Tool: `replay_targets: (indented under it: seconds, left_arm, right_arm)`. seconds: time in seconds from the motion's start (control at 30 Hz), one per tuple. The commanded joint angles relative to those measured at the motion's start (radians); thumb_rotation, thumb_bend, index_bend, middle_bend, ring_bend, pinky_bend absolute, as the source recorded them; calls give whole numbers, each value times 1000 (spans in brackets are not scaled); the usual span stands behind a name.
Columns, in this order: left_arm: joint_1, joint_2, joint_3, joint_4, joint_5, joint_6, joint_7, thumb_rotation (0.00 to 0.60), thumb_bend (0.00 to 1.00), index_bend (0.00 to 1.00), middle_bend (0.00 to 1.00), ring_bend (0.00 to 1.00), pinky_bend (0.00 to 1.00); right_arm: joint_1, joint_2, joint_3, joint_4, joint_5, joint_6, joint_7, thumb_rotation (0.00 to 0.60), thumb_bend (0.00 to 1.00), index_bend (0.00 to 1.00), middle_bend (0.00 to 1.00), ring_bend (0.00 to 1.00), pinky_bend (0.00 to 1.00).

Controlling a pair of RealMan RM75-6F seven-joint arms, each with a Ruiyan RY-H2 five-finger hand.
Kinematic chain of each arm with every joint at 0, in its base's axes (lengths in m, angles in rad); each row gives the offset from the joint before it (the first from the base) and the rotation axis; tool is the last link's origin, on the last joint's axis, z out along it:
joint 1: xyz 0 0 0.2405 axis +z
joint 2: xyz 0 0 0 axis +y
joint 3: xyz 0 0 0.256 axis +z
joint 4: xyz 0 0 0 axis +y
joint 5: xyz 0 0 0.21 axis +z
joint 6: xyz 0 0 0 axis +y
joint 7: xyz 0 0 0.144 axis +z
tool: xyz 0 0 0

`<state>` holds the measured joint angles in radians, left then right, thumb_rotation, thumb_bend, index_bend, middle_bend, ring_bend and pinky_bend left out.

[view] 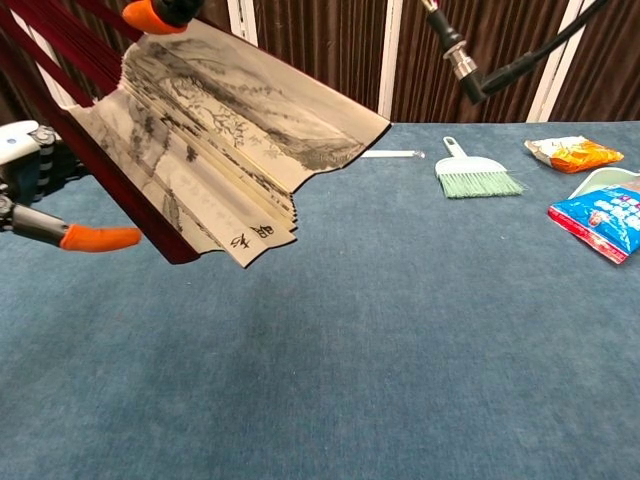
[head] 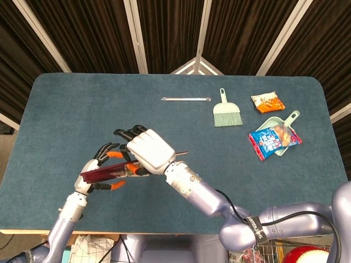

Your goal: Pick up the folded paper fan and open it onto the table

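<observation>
The paper fan [head: 107, 172] is held above the blue table [head: 71, 109], partly spread. In the chest view its ink-painted leaf [view: 210, 130] and dark red ribs fill the upper left. My right hand [head: 149, 152] grips it from above; only an orange fingertip [view: 150, 12] of that hand shows in the chest view. My left hand [head: 98, 167] sits at the fan's left end, its fingers spread above and below the outer rib. One orange fingertip [view: 100, 238] is just short of that dark red rib.
A green hand brush [head: 226, 112] lies at the back right. To its right are an orange snack bag [head: 267, 102] and a blue snack bag [head: 273, 139] on a pale green dustpan [head: 290, 118]. A thin white rod [head: 185, 99] lies at the back middle.
</observation>
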<state>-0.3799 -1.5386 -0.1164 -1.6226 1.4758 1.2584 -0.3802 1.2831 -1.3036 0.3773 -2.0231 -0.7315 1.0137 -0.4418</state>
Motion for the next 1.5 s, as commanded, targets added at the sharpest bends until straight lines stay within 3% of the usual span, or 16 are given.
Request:
replay_targets:
  seconds: [0.03, 0.57, 1.07, 1.5]
  left_arm:
    - [-10, -16, -2, 10, -5, -12, -3, 600, 206, 347, 110, 0, 35]
    - [-29, -69, -14, 25, -29, -19, 32, 600, 501, 535, 190, 0, 36]
    - [-24, -55, -26, 48, -44, -2, 42, 600, 522, 560, 214, 0, 36]
    - [-7, -23, -48, 75, 5, 91, 53, 600, 522, 562, 229, 0, 36]
  right_arm:
    - [-1, 2, -1, -3, -2, 0, 1, 600, 566, 788, 190, 262, 219]
    - [-20, 26, -8, -18, -22, -11, 25, 600, 567, 790, 190, 262, 219]
    - [-57, 57, -20, -9, -53, -25, 72, 600, 567, 792, 190, 262, 219]
    - [-151, 156, -29, 3, -144, -31, 172, 600, 569, 793, 190, 262, 219]
